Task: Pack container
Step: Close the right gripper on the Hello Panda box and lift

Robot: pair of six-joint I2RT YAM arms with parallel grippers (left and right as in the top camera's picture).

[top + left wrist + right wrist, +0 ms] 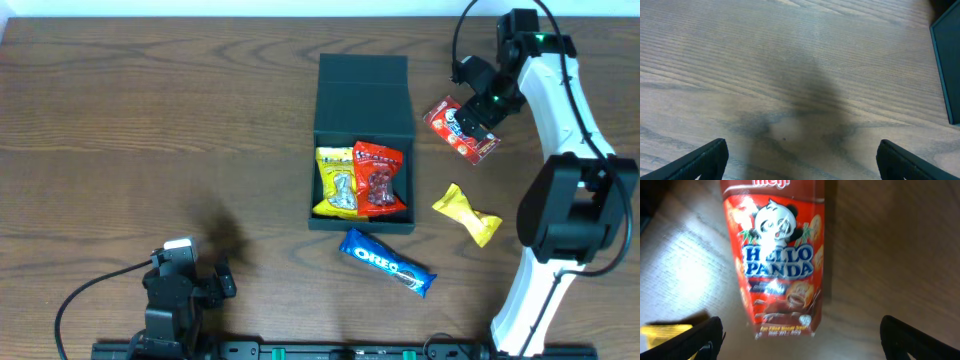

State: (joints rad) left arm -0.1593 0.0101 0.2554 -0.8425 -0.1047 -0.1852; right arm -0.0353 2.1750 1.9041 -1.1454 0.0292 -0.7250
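The dark teal container [363,118] stands open at the table's middle, its lid flipped back; its edge shows in the left wrist view [946,65]. A yellow packet [336,182] and a red-orange packet [379,178] lie inside. A red Hello Panda box [460,128] lies right of the container and fills the right wrist view [777,255]. My right gripper [481,103] hovers over it, open and empty [800,340]. A blue Oreo packet [387,262] lies in front of the container and a yellow packet [466,213] at its right. My left gripper [800,160] is open over bare wood.
My left arm [175,290] sits at the front left edge. My white right arm [560,150] reaches in from the right side. A corner of the loose yellow packet shows in the right wrist view [665,332].
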